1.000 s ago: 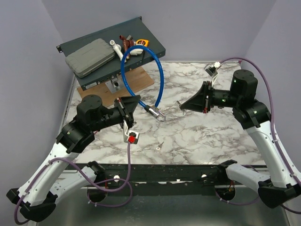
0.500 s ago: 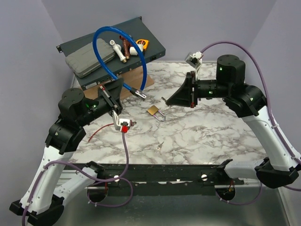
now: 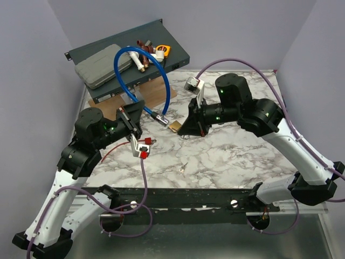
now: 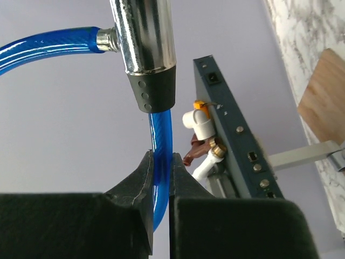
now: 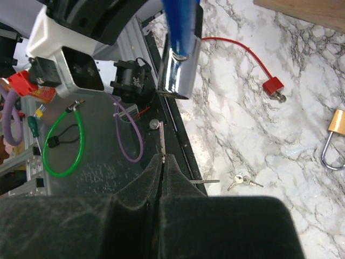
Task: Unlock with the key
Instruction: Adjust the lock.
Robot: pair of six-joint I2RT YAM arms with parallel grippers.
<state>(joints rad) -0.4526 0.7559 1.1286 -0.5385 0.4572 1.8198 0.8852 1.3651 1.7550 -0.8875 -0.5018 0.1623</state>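
In the top view, the left arm is reaching up and right from the lower left of the frame. Its left gripper [image 4: 160, 162] is pinching the blue plastic-sheathed cable loop [image 4: 160, 132], jaws nearly closed on it, and the loop is arching over the upper left. The right arm is bending in from the right edge toward the centre, and its right gripper [image 5: 162, 158] is clamping fully closed on the tiny thin silver-grey metal key [image 5: 161, 141]. The key is sticking straight out of the fingertips at the centre of the right wrist view, just below and left of the chrome cylindrical lock end [image 5: 178, 70] of the cable, not touching it. A brass padlock with a silver shackle [image 3: 175, 127] is lying on the marble table [image 3: 242, 156] near that gripper's tip.
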